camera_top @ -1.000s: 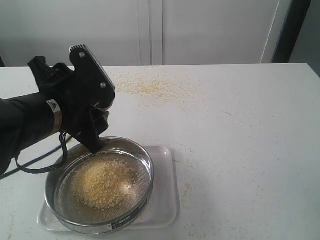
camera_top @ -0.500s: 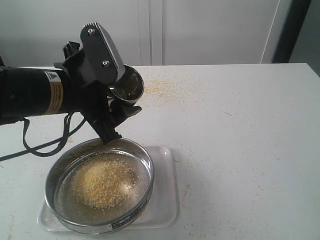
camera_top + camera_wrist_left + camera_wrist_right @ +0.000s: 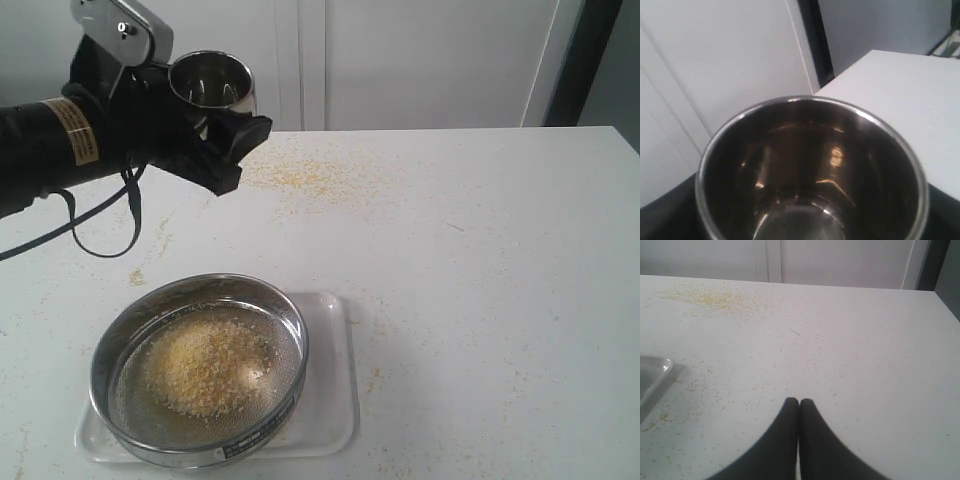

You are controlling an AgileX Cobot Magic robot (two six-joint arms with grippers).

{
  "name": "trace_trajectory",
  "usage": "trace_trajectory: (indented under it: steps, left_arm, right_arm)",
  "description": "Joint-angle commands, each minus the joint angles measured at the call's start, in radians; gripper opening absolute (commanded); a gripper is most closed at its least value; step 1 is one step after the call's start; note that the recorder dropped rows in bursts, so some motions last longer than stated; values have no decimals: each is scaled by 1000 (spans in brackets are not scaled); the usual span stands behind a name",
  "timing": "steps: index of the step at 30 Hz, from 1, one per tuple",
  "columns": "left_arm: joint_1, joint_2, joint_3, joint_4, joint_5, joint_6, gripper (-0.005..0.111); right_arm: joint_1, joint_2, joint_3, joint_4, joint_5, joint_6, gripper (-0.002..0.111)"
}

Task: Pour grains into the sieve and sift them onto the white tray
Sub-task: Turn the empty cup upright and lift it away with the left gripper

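The sieve (image 3: 301,335) rests on the white tray (image 3: 336,398) at the front left of the table. A heap of yellow and pale grains (image 3: 205,365) lies on its mesh. High above the table's back left, my left gripper (image 3: 222,122) is shut on a small shiny steel cup (image 3: 212,82), held mouth-up. In the left wrist view the cup (image 3: 810,170) fills the lower middle of the frame and its inside looks empty. My right gripper (image 3: 799,402) is shut on nothing, well above bare table to the right of the tray's corner (image 3: 662,367). It is out of the exterior view.
Thin yellow crumbs (image 3: 300,178) are strewn over the white table, thickest at the back middle, with more round the tray. A black cable (image 3: 100,235) hangs from the left arm. A white wall stands behind the table's far edge.
The left gripper has risen from just over the sieve's back rim to the back left. The cup it holds has turned from tipped over to mouth-up. The right gripper has stayed shut.
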Motion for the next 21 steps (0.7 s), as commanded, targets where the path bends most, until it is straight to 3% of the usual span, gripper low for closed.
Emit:
trace_trajectory:
  steps: [1, 3, 7, 13, 21]
  left_arm:
    - [41, 72, -11, -116, -187, 16, 0]
    - [48, 117, -11, -126, -258, 33, 0]
    - [48, 202, -44, -117, -276, 52, 0]
    - [48, 346, -148, -70, -279, -32, 0]
    - [38, 522, -270, 2, -379, -117, 0]
  right_arm:
    - [-8, -6, 6, -2, -10, 0, 0]
    - [-8, -6, 6, -2, -10, 0, 0]
    - [-8, -6, 6, -2, -10, 0, 0]
    - [-8, -6, 6, -2, -10, 0, 0]
    - [-8, -6, 6, -2, -10, 0, 0]
